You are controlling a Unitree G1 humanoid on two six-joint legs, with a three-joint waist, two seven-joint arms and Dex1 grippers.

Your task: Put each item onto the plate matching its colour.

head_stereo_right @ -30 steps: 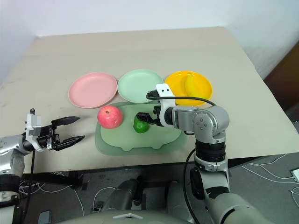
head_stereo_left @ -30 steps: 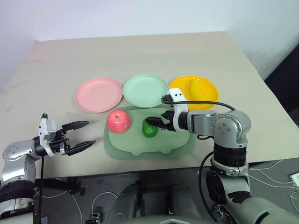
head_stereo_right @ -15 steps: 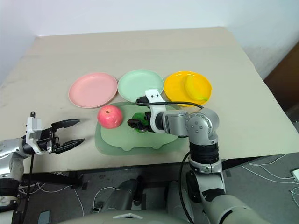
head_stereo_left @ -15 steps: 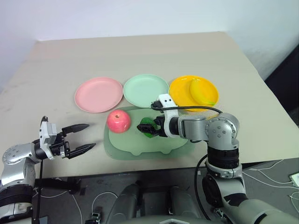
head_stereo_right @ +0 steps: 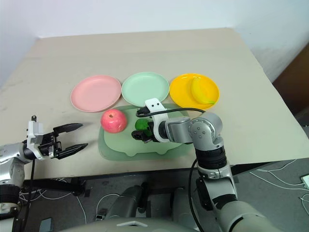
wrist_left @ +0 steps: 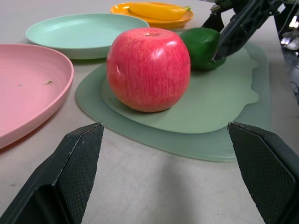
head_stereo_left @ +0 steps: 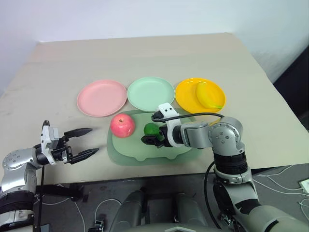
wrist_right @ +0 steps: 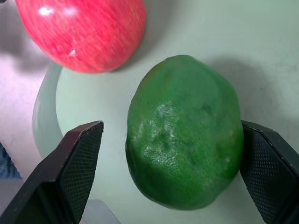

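Observation:
The small dark green fruit lies on the sage mat, just right of the red-pink apple. My right gripper is open and straddles the green fruit; one finger touches it and the other stands slightly off. The yellow banana rests on the yellow-orange plate. The pink plate and the mint plate are bare. My left gripper hangs open at the table's near left edge, facing the apple from a distance.
The three plates stand in a row behind the mat. The table's front edge runs just in front of the mat. A black cable loops over my right wrist.
My right gripper has slid left and down until its fingers straddle the green fruit, and they are still as wide open as before. The left arm has stayed still.

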